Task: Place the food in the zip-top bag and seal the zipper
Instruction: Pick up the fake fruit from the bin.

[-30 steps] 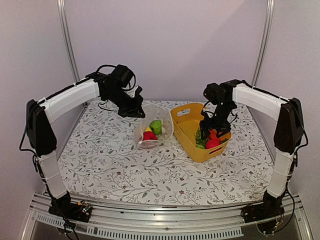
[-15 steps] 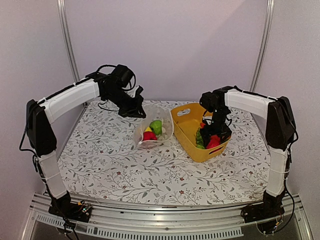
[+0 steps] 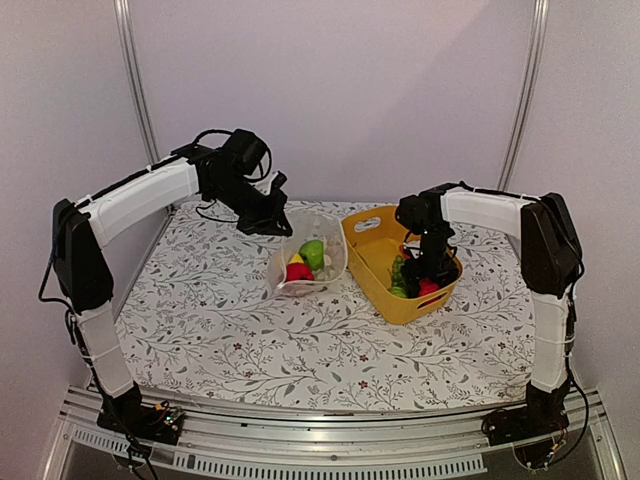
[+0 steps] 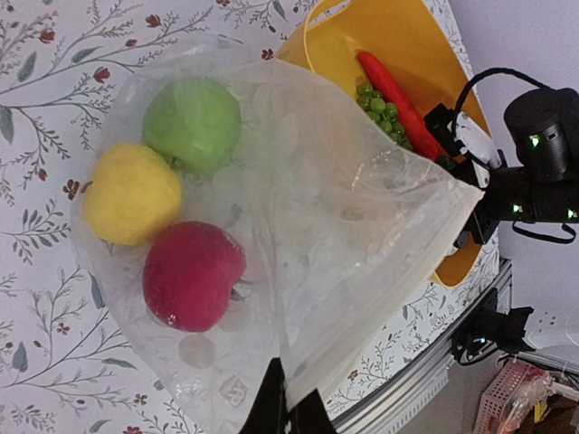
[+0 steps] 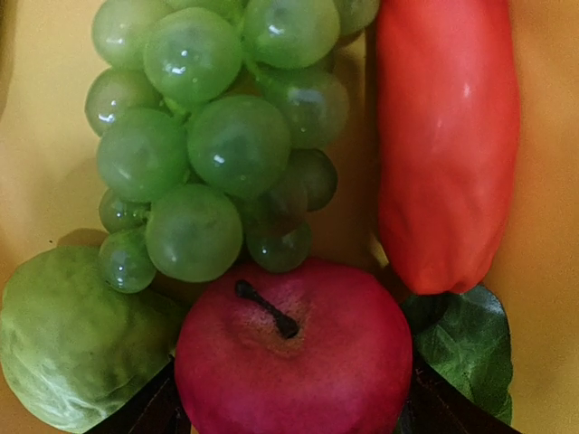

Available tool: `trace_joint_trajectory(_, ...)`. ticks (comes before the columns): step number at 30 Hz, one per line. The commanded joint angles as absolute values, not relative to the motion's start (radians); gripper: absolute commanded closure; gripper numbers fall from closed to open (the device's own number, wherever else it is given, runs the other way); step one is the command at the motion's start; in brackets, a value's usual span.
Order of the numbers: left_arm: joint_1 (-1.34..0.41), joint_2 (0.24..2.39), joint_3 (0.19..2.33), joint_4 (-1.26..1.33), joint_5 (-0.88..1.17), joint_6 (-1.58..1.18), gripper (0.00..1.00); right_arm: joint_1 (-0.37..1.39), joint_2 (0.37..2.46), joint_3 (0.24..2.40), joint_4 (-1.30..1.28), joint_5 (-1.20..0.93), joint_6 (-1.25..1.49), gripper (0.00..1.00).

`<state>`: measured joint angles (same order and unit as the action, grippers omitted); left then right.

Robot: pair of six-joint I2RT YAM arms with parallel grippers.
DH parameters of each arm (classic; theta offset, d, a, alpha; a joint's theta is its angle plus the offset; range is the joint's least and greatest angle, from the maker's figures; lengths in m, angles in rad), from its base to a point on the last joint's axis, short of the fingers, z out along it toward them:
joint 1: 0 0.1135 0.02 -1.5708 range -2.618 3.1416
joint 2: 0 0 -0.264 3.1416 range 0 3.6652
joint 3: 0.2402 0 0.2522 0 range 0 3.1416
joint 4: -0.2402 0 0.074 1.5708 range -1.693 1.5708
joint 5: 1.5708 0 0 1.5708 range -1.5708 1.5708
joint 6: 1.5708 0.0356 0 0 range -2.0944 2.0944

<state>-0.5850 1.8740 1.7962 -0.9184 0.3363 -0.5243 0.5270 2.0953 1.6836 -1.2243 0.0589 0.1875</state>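
The left gripper stays pinched shut on the rim of the clear dotted zip-top bag at mid-table, while the right gripper, sunk lower into the yellow plastic tub just right, straddles a red toy apple wide-jawed, grip unclear.

Cameras: one high overview, two close wrist views.
The top camera sits above and behind the near edge of the floral-print table, looking down and forward. The left wrist camera looks down from near onto the clear, white-dotted plastic bag, with the yellow plastic tub at its upper edge. The right wrist camera is pressed close inside that tub, its frame filled by green toy grapes and a red toy apple. The overview shows both bag and tub.
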Motion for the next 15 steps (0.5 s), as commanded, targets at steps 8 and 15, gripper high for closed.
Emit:
trace_joint_trajectory(8,-0.589,1.863,1.793,-0.906,0.36,-0.524,1.0,0.525,2.037,1.759,-1.254,0.084,0.197,0.37)
trace_joint_trajectory(15,-0.588,1.89,1.821,-0.891,0.38,-0.527,1.0,0.531,1.989,1.889,-1.32,0.064,0.215,0.38)
